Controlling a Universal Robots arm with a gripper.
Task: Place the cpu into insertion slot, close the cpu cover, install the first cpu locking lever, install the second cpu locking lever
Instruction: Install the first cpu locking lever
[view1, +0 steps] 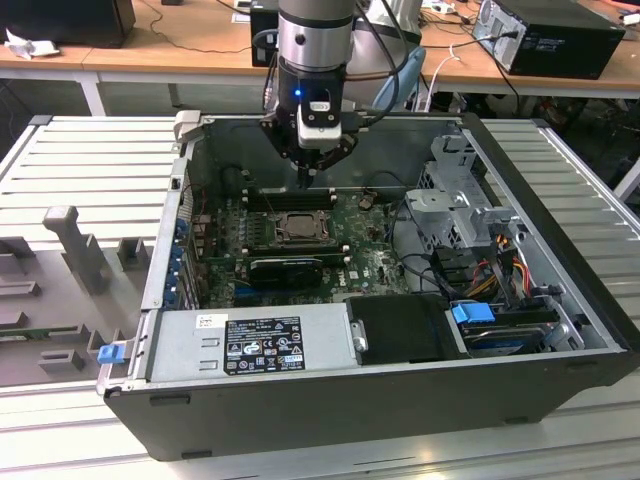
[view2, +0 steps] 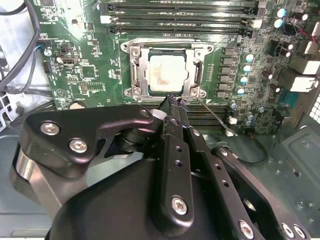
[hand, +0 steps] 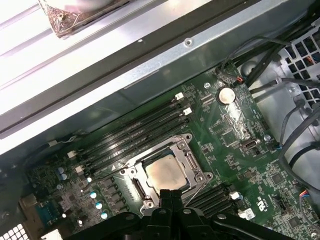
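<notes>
Inside the open computer case (view1: 400, 400), at the upper middle of the exterior view, the arm (view1: 315, 40) reaches straight down and its gripper (view1: 306, 178) hangs just above the motherboard (view1: 375, 262), close behind the insertion slot (view1: 270, 231). That view also takes in the labelled power supply (view1: 250, 345) at the lower left and the black heatsink (view1: 285, 270) in front of the slot. The second wrist view brings out finer detail: the cpu (view2: 167, 74) lies flat in the slot, its pale face up and marked with a brownish smear. The cpu cover (view2: 140, 67) lies flat around the chip, which shows through its window. The chip is square, so it has no long axis; its edges run parallel to the memory slots (view2: 180, 15). A thin locking lever (view2: 215, 116) slants out from one corner of the socket, its long axis crossing the memory slots at an angle. The fingertips (view2: 172, 103) are pressed together with nothing seen between them, just beside that corner. Whether they touch the lever I cannot tell.
</notes>
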